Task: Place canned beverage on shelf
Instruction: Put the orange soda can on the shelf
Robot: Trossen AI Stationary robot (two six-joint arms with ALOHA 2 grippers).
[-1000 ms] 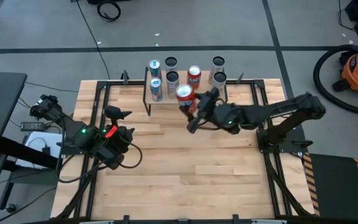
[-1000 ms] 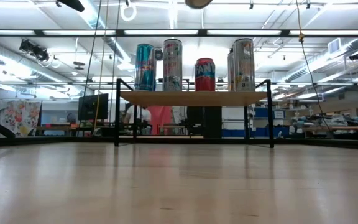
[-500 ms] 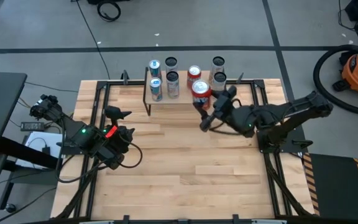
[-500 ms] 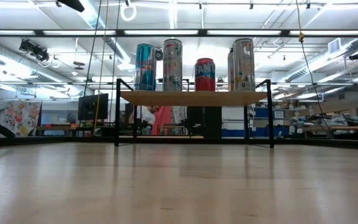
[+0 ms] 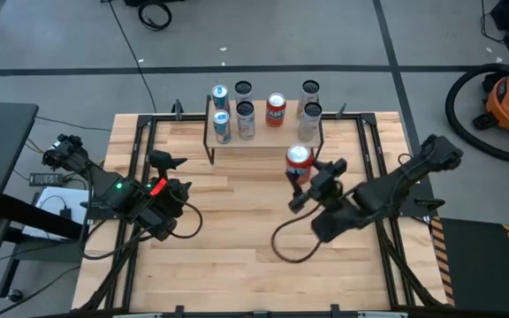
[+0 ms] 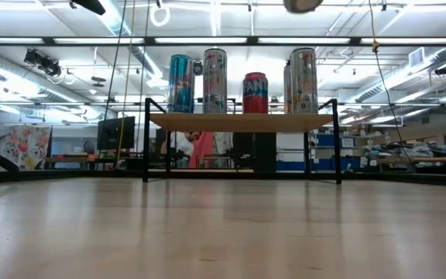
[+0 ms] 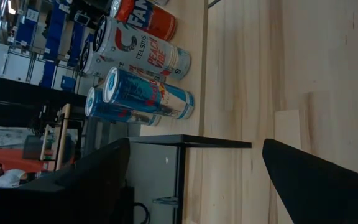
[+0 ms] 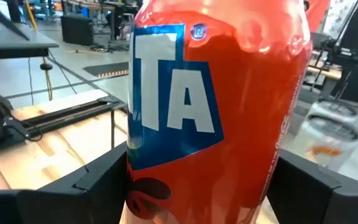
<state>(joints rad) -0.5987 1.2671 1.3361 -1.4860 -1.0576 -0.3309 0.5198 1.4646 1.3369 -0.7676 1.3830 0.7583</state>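
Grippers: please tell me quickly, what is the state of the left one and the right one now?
Left gripper: open, holding nothing, waiting at the table's left side.
Right gripper: closed on the red Fanta can, held up in front of the shelf.

We see the shelf (image 5: 263, 140) standing at the far edge of the wooden worktop (image 5: 237, 238), carrying seven upright cans (image 5: 245, 117).

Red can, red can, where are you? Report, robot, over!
Right gripper shut on red can, held up in front of the shelf. Left gripper open, waiting at table's left. Seven cans already on shelf; front-right spot looks free.
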